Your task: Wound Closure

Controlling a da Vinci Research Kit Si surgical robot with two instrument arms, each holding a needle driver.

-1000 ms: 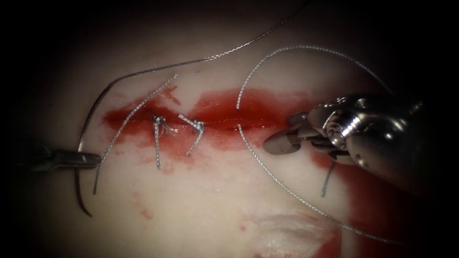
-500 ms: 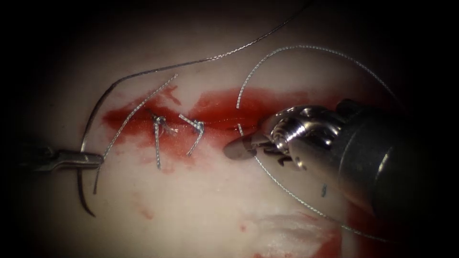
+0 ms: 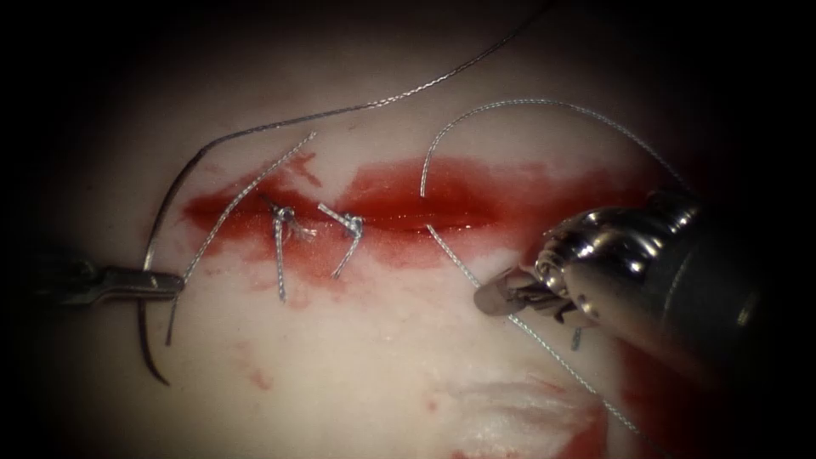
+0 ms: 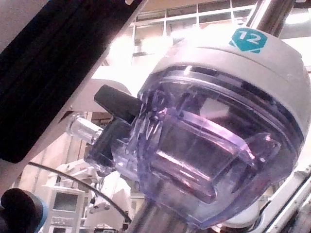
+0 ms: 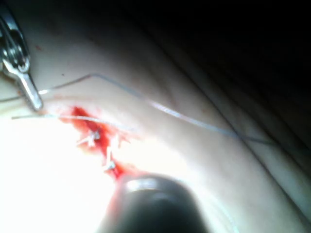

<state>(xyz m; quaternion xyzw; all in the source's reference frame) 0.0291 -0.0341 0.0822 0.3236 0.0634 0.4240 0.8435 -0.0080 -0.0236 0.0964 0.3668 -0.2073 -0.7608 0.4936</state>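
The curved needle [image 3: 146, 255] lies over the tissue [image 3: 365, 365] past the left end of the cut [image 3: 399, 223], not in the tissue. My left tool [image 3: 166, 283] is shut on it about two thirds along its curve, the point hanging below. My right tool [image 3: 495, 297] sits just below the cut's right half, jaws shut on the thread [image 3: 455, 255] that comes out of the cut. Behind the jaws the thread runs on toward the lower right. In the right wrist view the left tool [image 5: 33, 99] stands beside the cut's end.
Two knotted stitches [image 3: 283, 214] [image 3: 353, 225] with cut ends cross the cut's left half. A wide thread loop [image 3: 527, 104] arcs above the right tool. Red fluid [image 3: 476, 191] spreads around the cut. A pale raised fold of tissue [image 3: 510, 408] lies at the front.
The right tool swung left to the thread below the cut, shut its jaws on it, then drew back right and down with the thread. The left tool and needle stayed put.
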